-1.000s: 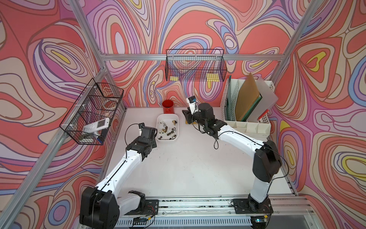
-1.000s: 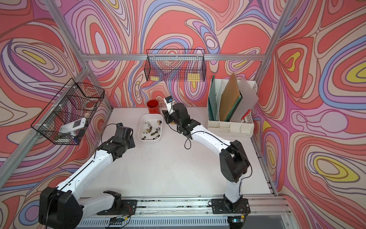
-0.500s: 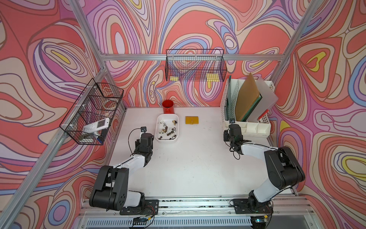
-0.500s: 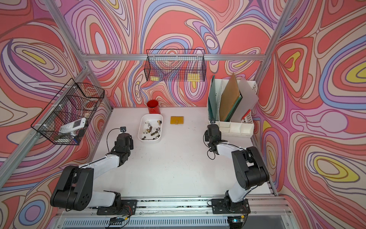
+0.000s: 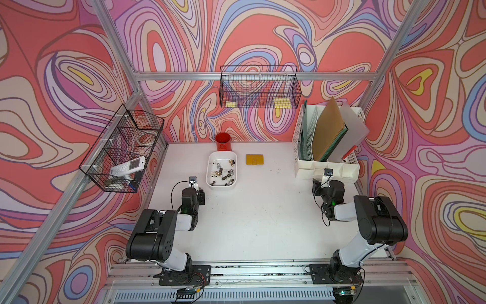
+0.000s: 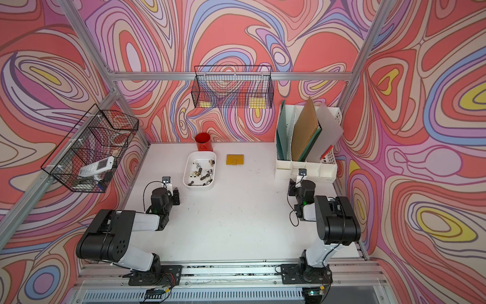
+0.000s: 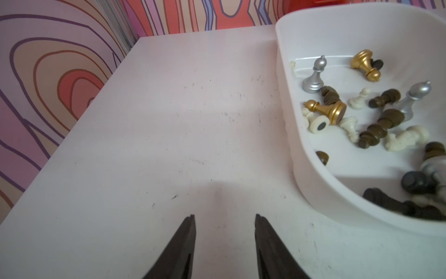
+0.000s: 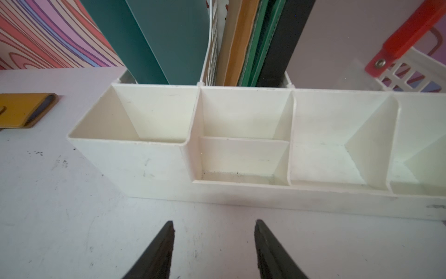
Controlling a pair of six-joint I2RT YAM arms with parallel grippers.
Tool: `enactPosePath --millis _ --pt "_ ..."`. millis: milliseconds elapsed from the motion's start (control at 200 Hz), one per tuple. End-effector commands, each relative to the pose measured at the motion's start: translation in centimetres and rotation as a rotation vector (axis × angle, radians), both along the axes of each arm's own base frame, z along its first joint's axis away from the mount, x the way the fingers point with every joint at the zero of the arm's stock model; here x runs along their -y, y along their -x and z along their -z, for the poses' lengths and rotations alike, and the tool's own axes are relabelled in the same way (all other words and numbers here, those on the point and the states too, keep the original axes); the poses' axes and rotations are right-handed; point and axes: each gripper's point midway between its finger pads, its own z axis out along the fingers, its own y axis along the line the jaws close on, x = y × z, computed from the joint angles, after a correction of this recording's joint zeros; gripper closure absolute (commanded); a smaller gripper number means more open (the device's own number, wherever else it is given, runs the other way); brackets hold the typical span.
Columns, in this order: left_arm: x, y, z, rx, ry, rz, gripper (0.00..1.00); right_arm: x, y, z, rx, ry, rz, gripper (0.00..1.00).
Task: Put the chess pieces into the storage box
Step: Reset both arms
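White table (image 5: pixel 263 210): left claw (image 7: pixel 224 216) and right claw (image 8: pixel 214 221) sit tucked low near their bases, jaws wide apart, empty.

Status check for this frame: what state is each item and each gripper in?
storage box: on the table, uncovered.
chess pieces: inside the storage box, mostly toppled, one silver piece upright.
left gripper: fingers open, empty.
right gripper: fingers open, empty.
red cup: upright behind the box.
yellow wallet: flat, closed.
file rack: upright, visible front compartments empty.
remote: lying in the side wire basket.
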Motion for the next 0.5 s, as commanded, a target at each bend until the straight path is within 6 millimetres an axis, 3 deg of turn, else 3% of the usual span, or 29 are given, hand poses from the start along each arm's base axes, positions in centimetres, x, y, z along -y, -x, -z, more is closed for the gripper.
enactPosePath --millis 0,65,75,85,100,496 --pt "-0.4 -1.3 -2.1 0.074 0.006 -0.021 0.37 -0.9 -1.0 -2.2 0.098 -0.053 -0.02 0.05" --pt "-0.7 -1.3 -2.2 0.087 0.002 -0.036 0.22 -1.0 -0.7 -2.3 0.096 -0.054 -0.026 0.02" --pt "-0.8 -1.3 -2.2 0.084 0.004 -0.044 0.17 -1.0 -0.7 -2.2 0.099 -0.053 -0.024 0.02" --pt "-0.9 -1.2 -2.1 0.078 0.006 -0.047 0.06 -0.9 -0.7 -2.3 0.105 -0.053 -0.022 0.02" --pt "-1.0 -1.2 -2.2 0.078 0.006 -0.054 0.02 -0.9 -0.8 -2.4 0.11 -0.054 -0.022 0.02" --pt "-1.0 -1.2 -2.2 0.088 0.003 -0.053 0.01 -1.9 -1.1 -2.1 0.084 -0.05 -0.07 0.02"
